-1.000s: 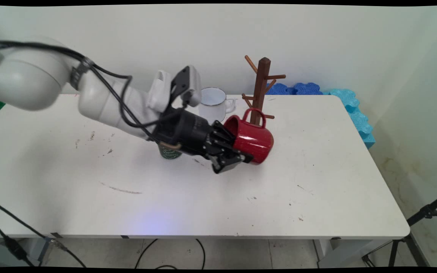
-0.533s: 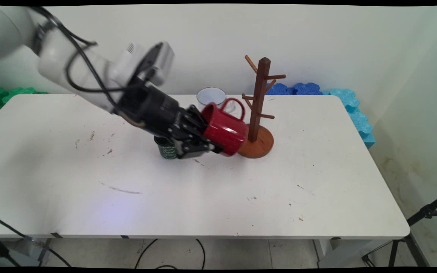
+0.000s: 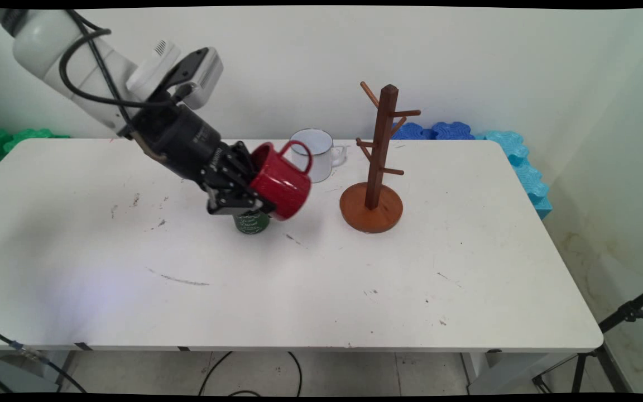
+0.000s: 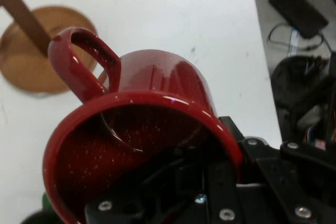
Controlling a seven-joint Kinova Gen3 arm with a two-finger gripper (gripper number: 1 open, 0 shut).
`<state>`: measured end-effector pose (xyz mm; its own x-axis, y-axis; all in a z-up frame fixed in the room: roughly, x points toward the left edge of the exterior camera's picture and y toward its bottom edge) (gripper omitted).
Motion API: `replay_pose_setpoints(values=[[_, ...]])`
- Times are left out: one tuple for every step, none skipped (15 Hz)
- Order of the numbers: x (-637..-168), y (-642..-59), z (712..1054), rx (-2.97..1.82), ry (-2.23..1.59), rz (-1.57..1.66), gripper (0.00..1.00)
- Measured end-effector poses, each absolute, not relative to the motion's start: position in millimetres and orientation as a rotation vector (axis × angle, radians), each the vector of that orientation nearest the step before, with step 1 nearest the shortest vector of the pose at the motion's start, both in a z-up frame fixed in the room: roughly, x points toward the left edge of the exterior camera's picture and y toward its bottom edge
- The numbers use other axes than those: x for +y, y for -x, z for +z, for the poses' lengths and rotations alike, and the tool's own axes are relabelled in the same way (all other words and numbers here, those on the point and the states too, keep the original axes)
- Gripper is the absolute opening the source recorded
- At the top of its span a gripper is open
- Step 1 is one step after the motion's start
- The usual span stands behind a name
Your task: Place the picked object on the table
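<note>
My black gripper [image 3: 254, 198] is shut on the rim of a red mug [image 3: 281, 181], one finger inside it and one outside. The mug hangs tilted above the table, mouth toward the hand and handle up. In the hand view the red mug [image 4: 142, 140] fills the frame, its handle at upper left. Right under the gripper a dark green cup [image 3: 252, 222] stands on the table. A brown wooden mug tree [image 3: 380, 162] stands to the right of the mug, apart from it; its round base [image 4: 37, 56] shows at upper left in the hand view.
A white enamel mug [image 3: 316, 153] stands behind the red mug, near the table's far edge. Blue foam pieces [image 3: 514, 162] lie along the far right edge, green ones [image 3: 14, 137] at far left. A tripod [image 3: 612, 335] stands at lower right, off the table.
The arm has carried the red mug up and to the left, away from the mug tree's pegs, and the tree's base is uncovered. The grip stayed shut.
</note>
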<state>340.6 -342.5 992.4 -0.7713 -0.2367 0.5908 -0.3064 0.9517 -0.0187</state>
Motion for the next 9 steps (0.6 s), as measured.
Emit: replay_pose_setpoints(values=[[-345, -345, 993, -2.508, -0.387, 0.146, 0.00], [-347, -349, 994, -2.532, -0.392, 0.142, 0.00], [-348, -352, 995, -2.551, -0.395, 0.138, 0.00], [-349, -356, 995, -2.576, -0.398, 0.133, 0.00], [-350, -359, 995, -2.598, -0.402, 0.128, 0.00], [-351, -361, 994, -2.618, -0.407, 0.123, 0.00], [-352, -362, 994, -2.634, -0.411, 0.118, 0.00], [-354, -363, 994, -2.651, -0.416, 0.114, 0.00], [-355, -364, 993, -2.666, -0.421, 0.111, 0.00]])
